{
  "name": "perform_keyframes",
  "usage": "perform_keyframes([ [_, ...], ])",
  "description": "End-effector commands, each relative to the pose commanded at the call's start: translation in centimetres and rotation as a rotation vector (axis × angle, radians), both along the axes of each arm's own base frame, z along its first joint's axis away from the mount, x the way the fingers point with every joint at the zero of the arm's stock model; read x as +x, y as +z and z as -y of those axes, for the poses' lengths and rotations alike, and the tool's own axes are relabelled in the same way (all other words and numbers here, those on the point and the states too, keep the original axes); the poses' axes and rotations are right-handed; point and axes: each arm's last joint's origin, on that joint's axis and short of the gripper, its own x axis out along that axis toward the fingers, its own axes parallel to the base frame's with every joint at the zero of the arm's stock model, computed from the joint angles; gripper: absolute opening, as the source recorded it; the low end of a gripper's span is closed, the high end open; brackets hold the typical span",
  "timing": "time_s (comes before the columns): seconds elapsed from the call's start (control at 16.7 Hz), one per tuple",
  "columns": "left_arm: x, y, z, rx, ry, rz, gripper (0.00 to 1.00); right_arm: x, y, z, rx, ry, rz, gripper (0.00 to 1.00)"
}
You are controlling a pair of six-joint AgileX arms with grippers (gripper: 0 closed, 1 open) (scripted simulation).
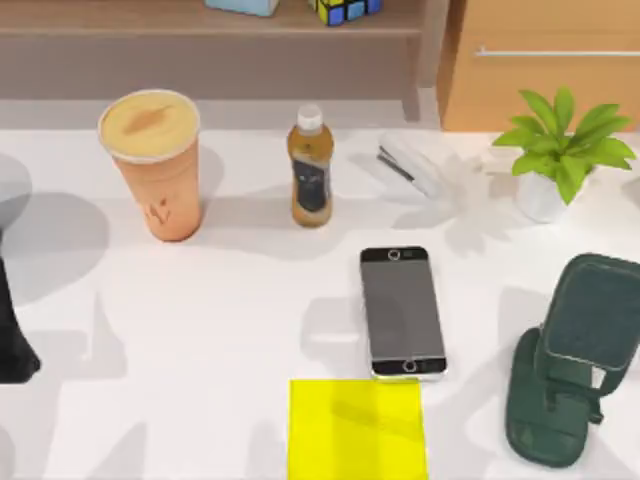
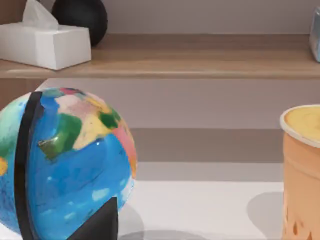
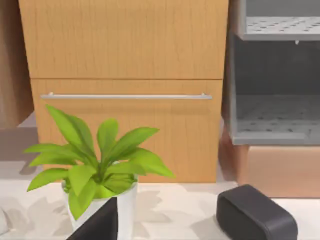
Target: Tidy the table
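The white table (image 1: pixel 230 300) carries an orange lidded cup (image 1: pixel 152 165), a small brown bottle (image 1: pixel 310 168), a white stapler (image 1: pixel 408 165), a black phone (image 1: pixel 402 312) lying flat, a yellow pad (image 1: pixel 357 430) at the front edge and a dark green phone stand (image 1: pixel 570 365). My left arm (image 1: pixel 10 335) is a dark shape at the table's left edge. A dark wedge of my left gripper (image 2: pixel 97 225) shows in front of a blue globe (image 2: pixel 65 165), with the cup (image 2: pixel 302 170) to one side. A like wedge of my right gripper (image 3: pixel 97 225) shows before the potted plant (image 3: pixel 100 175).
A potted plant (image 1: pixel 560 150) stands at the back right. Behind the table run a brown shelf (image 1: pixel 200 40) with a puzzle cube (image 1: pixel 345 8) and a light-wood drawer cabinet (image 1: pixel 540 60). A tissue box (image 2: pixel 45 42) sits on the shelf. A black speaker (image 3: pixel 255 217) lies near the plant.
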Motion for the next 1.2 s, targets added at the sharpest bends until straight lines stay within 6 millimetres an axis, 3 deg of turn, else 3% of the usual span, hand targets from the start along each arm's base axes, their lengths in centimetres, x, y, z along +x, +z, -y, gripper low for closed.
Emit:
perform_keyframes([
  [0.3,0.0,0.0,0.0,0.0,0.0,0.0,1.0,0.1,1.0,0.1,-0.03,-0.008,-0.059,1.0],
  [0.6,0.0,0.0,0.0,0.0,0.0,0.0,1.0,1.7,4.2,0.5,-0.14,-0.018,-0.353,1.0],
  [0.9,0.0,0.0,0.0,0.0,0.0,0.0,1.0,6.6,6.9,1.4,-0.263,0.038,-0.8,1.0],
  [1.2,0.0,0.0,0.0,0.0,0.0,0.0,1.0,13.1,6.4,3.0,-0.328,0.168,-1.228,1.0],
])
